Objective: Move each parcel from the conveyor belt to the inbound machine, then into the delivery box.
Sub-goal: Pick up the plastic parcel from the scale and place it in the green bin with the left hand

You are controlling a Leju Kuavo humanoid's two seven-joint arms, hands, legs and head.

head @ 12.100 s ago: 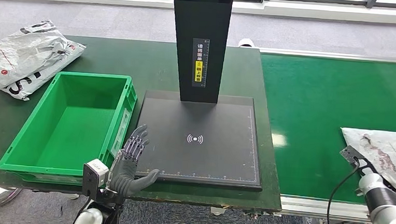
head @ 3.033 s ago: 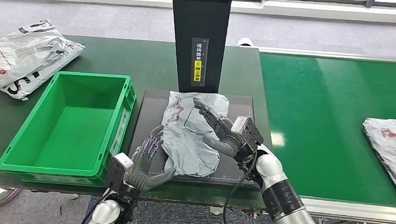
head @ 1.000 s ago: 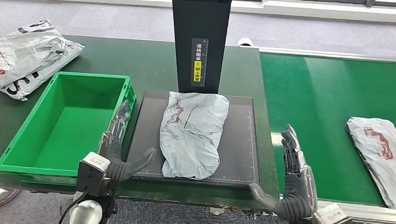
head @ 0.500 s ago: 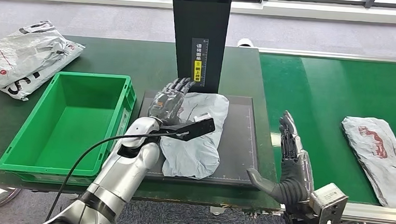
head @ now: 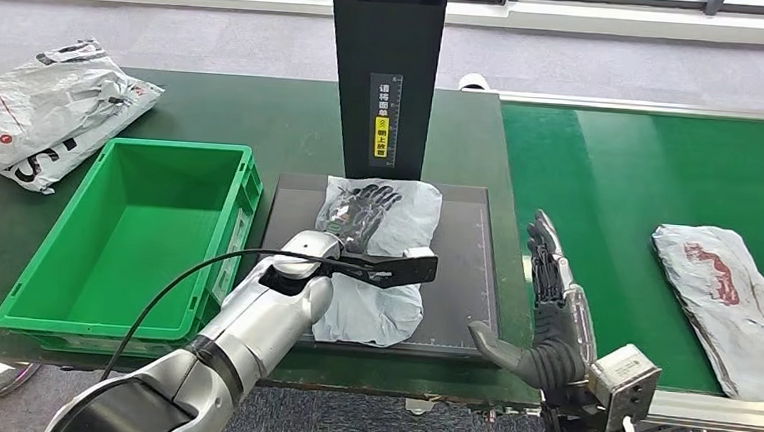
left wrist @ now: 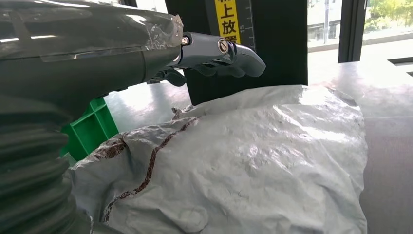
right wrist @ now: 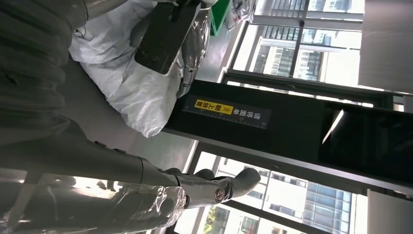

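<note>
The left hand (head: 361, 215), fingers spread, hovers over the parcel (head: 379, 276), hiding its top, while the right hand (head: 552, 322) waits open by the table edge (head: 508, 379).

Both arms are polished silver with darker bands near the elbow. The left hand (head: 358, 213) has dark, glossy, segmented fingers; a flat black camera bracket sits at its wrist and a black cable loops off toward 8 o'clock. The right hand (head: 552, 322) is grey, perhaps film-wrapped, with a grey ribbed cover and a silver screw-studded wrist block.
</note>
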